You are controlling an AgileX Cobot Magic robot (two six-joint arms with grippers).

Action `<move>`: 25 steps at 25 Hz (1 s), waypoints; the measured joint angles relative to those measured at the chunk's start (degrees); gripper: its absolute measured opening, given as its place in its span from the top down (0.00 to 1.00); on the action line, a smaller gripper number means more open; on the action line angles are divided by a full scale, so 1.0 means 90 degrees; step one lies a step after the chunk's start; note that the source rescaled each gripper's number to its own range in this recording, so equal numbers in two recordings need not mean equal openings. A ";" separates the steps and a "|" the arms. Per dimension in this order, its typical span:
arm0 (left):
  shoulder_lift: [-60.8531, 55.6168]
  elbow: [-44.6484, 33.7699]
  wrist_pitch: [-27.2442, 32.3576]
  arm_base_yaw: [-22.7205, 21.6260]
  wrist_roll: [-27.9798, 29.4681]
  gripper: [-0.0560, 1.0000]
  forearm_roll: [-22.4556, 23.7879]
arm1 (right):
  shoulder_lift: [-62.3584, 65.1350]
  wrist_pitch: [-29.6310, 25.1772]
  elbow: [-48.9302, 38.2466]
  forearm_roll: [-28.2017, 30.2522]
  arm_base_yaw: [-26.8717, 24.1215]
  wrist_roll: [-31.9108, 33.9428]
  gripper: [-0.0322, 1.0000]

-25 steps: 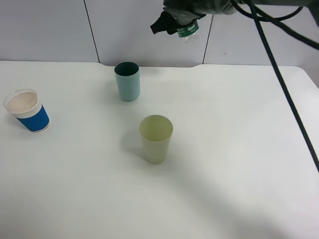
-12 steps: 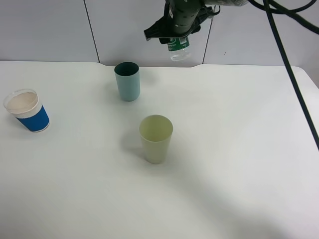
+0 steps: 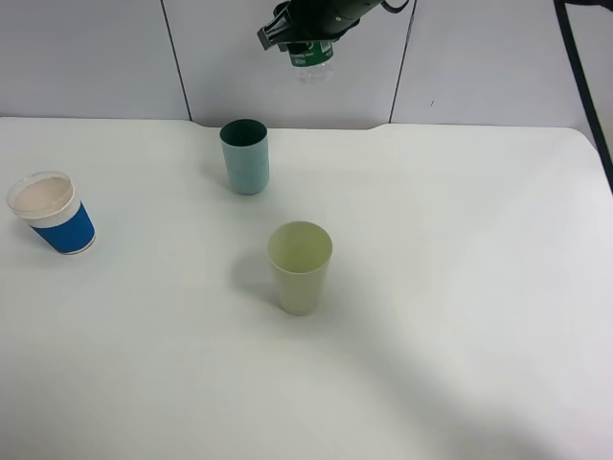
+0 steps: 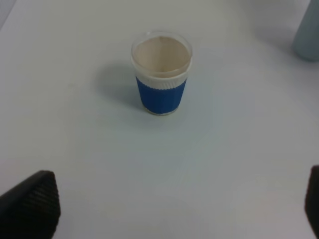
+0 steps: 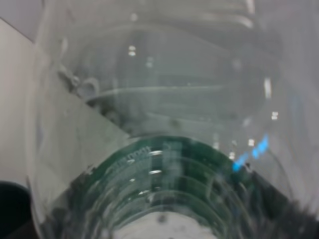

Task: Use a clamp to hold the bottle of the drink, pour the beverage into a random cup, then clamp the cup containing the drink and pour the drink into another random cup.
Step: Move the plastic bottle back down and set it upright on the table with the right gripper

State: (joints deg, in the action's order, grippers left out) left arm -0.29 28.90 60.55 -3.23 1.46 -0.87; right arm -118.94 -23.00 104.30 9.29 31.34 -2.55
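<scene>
White desk, pale grey panelled wall behind. Upper centre, right clamp jaws grip the bottle aloft. Wrist view: left clamp jaws wide, empty.

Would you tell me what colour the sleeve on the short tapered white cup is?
Bright blue sleeve, clearest in the left wrist view.

No text, brand or number can be read in these pictures. The bottle carries a dark green label, but any print on it is too small and too blurred to read. The blue sleeve of the white cup shows no letters.
</scene>
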 joint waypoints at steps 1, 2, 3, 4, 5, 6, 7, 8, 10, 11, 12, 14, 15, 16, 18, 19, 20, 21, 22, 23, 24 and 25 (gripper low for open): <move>0.0000 0.0000 0.0000 0.0000 0.0000 0.00 0.0000 | 0.0016 0.0175 -0.0064 -0.0093 -0.0049 -0.0007 0.97; 0.0000 0.0000 0.0000 0.0000 0.0000 0.00 0.0000 | 0.0050 0.0416 -0.0208 -0.0198 -0.0081 -0.0026 0.97; 0.0000 0.0000 0.0000 0.0000 0.0000 0.00 0.0000 | 0.0082 0.0627 -0.0379 -0.0232 -0.0105 -0.0059 0.97; 0.0000 0.0000 0.0000 0.0000 0.0000 0.00 0.0000 | 0.0136 0.0882 -0.0629 -0.0270 -0.0135 -0.0099 0.97; 0.0000 0.0000 0.0000 0.0000 0.0000 0.00 0.0000 | 0.0211 0.1212 -0.0931 -0.0306 -0.0155 -0.0114 0.97; 0.0000 0.0000 0.0000 0.0000 0.0000 0.00 0.0000 | 0.0293 0.1587 -0.1208 -0.0339 -0.0175 -0.0124 0.97; 0.0000 0.0000 0.0000 0.0000 0.0000 0.00 0.0000 | 0.0367 0.1911 -0.1568 -0.0402 -0.0187 -0.0130 0.97; 0.0000 0.0000 0.0000 0.0000 0.0000 0.00 0.0000 | 0.0451 0.2334 -0.1944 -0.0479 -0.0196 -0.0130 0.97; 0.0000 0.0000 0.0000 0.0000 0.0000 0.00 0.0000 | 0.0580 0.3257 -0.2609 -0.0609 -0.0218 -0.0130 0.97; 0.0000 0.0000 0.0000 0.0000 0.0000 0.00 0.0000 | 0.0613 0.3630 -0.2948 -0.0667 -0.0244 -0.0137 0.97; 0.0000 0.0000 0.0000 0.0000 0.0000 0.00 0.0000 | 0.0622 0.4039 -0.3257 -0.0728 -0.0268 -0.0152 0.97; 0.0000 0.0000 0.0000 0.0000 0.0000 0.00 0.0000 | 0.0622 0.4708 -0.3770 -0.0811 -0.0316 -0.0158 0.97; 0.0000 0.0000 0.0000 0.0000 0.0000 0.00 0.0000 | 0.0622 0.4938 -0.4029 -0.0833 -0.0341 -0.0158 0.97; 0.0000 0.0000 0.0000 0.0000 0.0000 0.00 0.0000 | 0.0622 0.5244 -0.4268 -0.0849 -0.0372 -0.0158 0.97; 0.0000 0.0000 0.0000 0.0000 0.0000 0.00 0.0000 | 0.0622 0.5683 -0.4645 -0.0854 -0.0440 -0.0158 0.97; 0.0000 0.0000 0.0000 0.0000 0.0000 0.00 0.0000 | 0.0622 0.5926 -0.4825 -0.0854 -0.0497 -0.0158 0.97; 0.0000 0.0000 0.0000 0.0000 0.0000 0.00 0.0000 | 0.0622 0.6168 -0.4986 -0.0854 -0.0565 -0.0158 0.97; 0.0000 0.0000 0.0000 0.0000 0.0000 0.00 0.0000 | 0.0622 0.6381 -0.5109 -0.0854 -0.0626 -0.0158 0.97; 0.0000 0.0000 0.0000 0.0000 0.0000 0.00 0.0000 | 0.0622 0.6539 -0.5243 -0.0854 -0.0703 -0.0158 0.97; 0.0000 0.0000 0.0000 0.0000 0.0000 0.00 0.0000 | 0.0622 0.6702 -0.5359 -0.0861 -0.0776 -0.0158 0.97; 0.0000 0.0000 0.0000 0.0000 0.0000 0.00 0.0000 | 0.0622 0.6834 -0.5443 -0.0885 -0.0844 -0.0158 0.97; 0.0000 0.0000 0.0000 0.0000 0.0000 0.00 0.0000 | 0.0622 0.6909 -0.5534 -0.0936 -0.0893 -0.0158 0.97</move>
State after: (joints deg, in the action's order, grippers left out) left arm -0.29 28.90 60.55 -3.23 1.46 -0.87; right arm -113.34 39.18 54.49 0.87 23.30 -3.97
